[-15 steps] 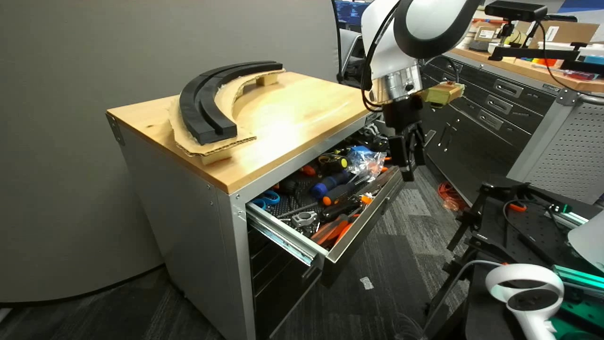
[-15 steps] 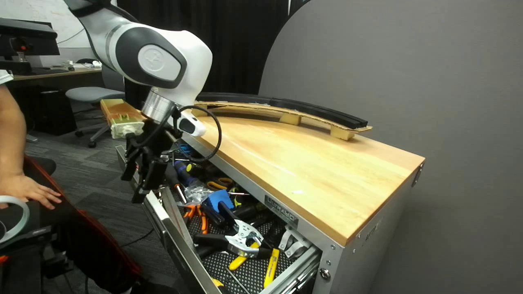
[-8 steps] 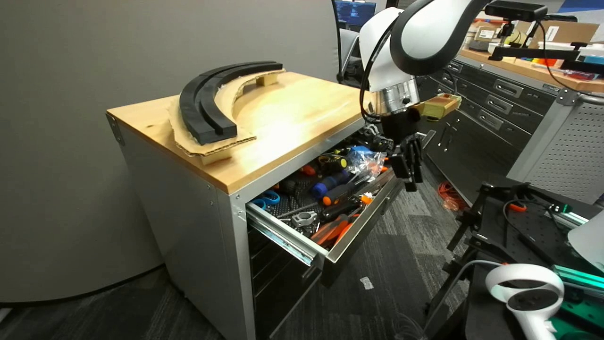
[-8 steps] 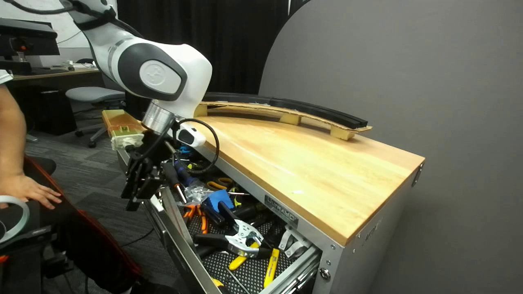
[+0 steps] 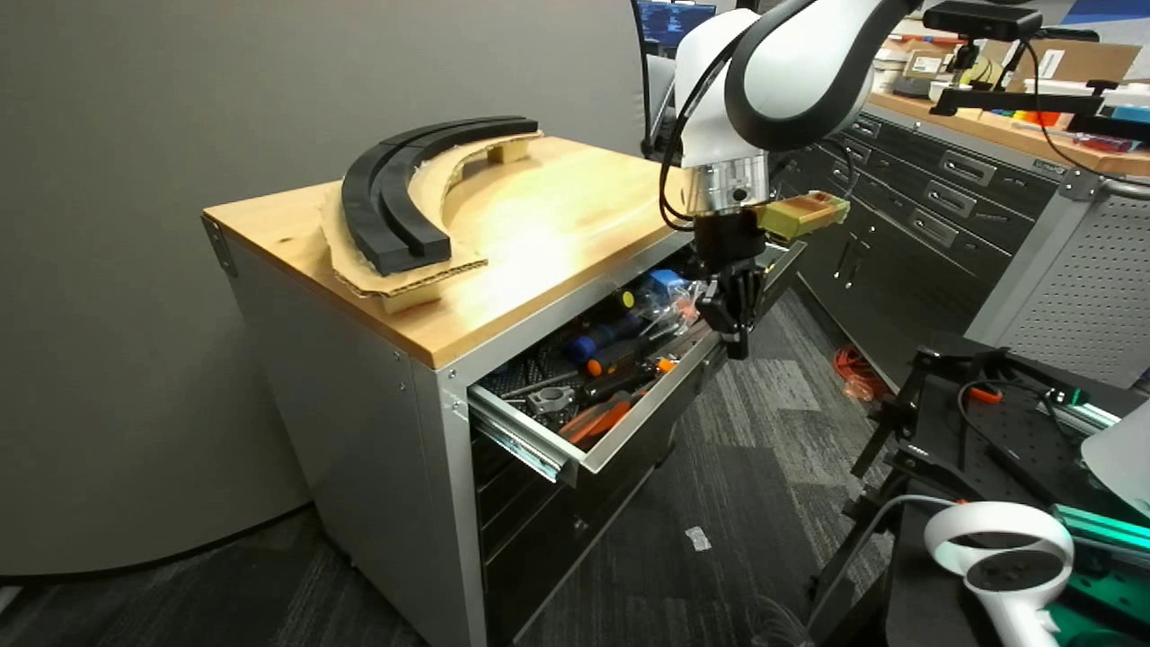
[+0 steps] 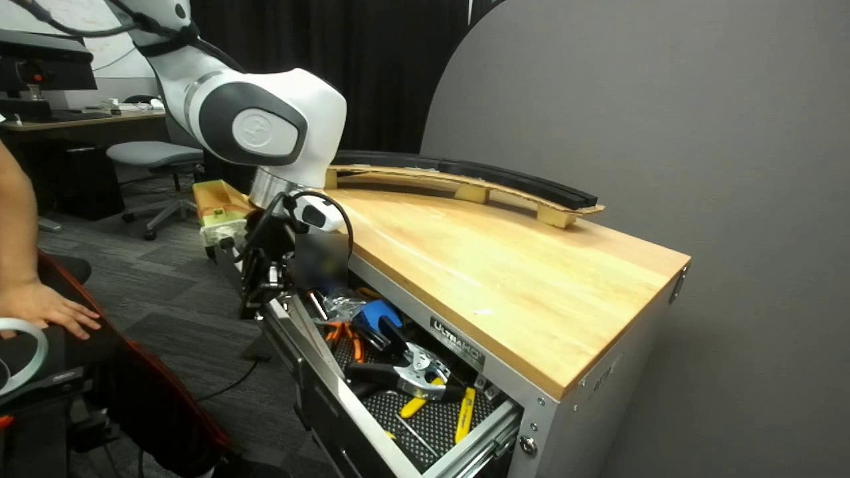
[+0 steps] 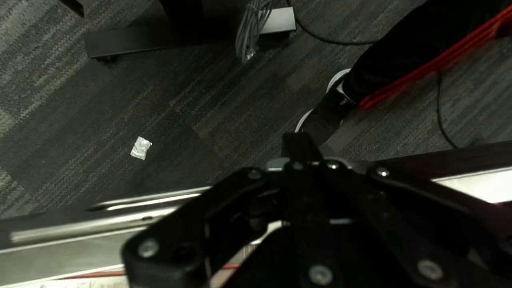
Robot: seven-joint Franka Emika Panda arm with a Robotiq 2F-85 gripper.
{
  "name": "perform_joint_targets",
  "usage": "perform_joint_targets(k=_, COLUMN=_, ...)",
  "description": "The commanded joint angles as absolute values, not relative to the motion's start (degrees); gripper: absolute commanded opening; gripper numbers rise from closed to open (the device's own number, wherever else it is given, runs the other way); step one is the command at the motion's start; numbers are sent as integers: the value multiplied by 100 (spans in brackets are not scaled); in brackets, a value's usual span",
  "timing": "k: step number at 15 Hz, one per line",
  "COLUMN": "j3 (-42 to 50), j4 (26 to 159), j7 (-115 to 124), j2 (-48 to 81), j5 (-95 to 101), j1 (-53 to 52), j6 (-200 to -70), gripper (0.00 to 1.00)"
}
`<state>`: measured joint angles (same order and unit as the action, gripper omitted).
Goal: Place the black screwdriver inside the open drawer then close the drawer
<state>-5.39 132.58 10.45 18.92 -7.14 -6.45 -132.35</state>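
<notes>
Clenched, its fingertips pressed together in the wrist view, the gripper [image 5: 733, 334] hangs at the front rim of the drawer [image 5: 660, 399]. In an exterior view the drawer stands partly open, out toward four o'clock from the cabinet [image 5: 337, 386]. Inside it, at nine o'clock from the gripper, lies a stubby yellow-ended tool, probably the black screwdriver [image 5: 622, 302]. A blue-and-black handle [image 5: 600, 340] sits at seven o'clock from it, crumpled clear plastic [image 5: 685, 310] at three. On the wooden top [image 5: 575, 207], a black arc-shaped piece [image 5: 368, 216] rests on cardboard [image 5: 346, 252], toward ten o'clock from the gripper.
</notes>
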Motion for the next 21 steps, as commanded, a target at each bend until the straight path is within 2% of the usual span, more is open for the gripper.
perform_joint_targets(k=1, j3=-568, j4=12613, j7=1121, j2=2451, j5=-741, j1=-760, j6=-13798, gripper=0)
perform_joint_targets(k=9, j3=-479, j4=11747, j7=1043, j2=2989, j5=-327, j1=-845, j6=-13998, gripper=0)
perform_joint_targets(k=21, j3=-504, j4=12052, j7=1124, j2=2542, j5=111, j1=-997, j6=-14009, gripper=0)
